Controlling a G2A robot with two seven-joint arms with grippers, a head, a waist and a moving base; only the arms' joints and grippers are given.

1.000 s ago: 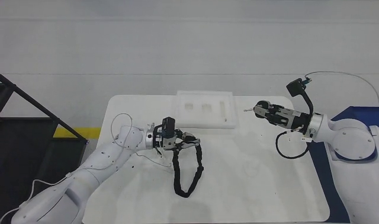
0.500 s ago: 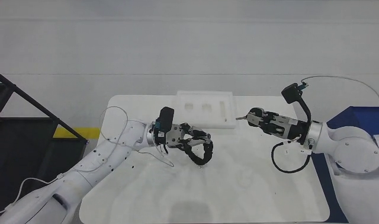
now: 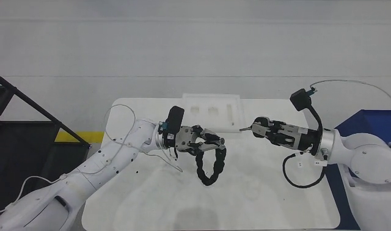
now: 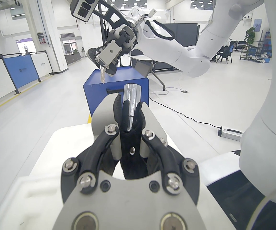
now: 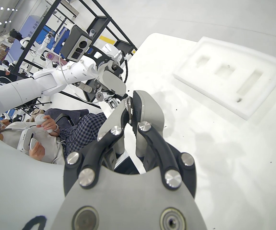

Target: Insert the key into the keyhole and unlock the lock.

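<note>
The left pincer (image 3: pixel 206 140) is closed on the lock (image 4: pixel 131 94), a chrome cylinder whose black cable loop (image 3: pixel 211 165) hangs below it, above the surface (image 3: pixel 269 197). The right pincer (image 3: pixel 256 126) is closed on the key (image 4: pixel 102 76). The key blade projects from the fingertips toward the left pincer. Key and lock are near each other but apart. A white foam tray (image 3: pixel 211 112) lies at the far edge of the surface.

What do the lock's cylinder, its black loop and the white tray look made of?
Lock cylinder: polished metal, mirror-bright reflections. Black loop: probably a fabric- or rubber-sleeved cable; matte, hangs limp. White tray: likely foam, matte with soft-edged cut-outs.
</note>
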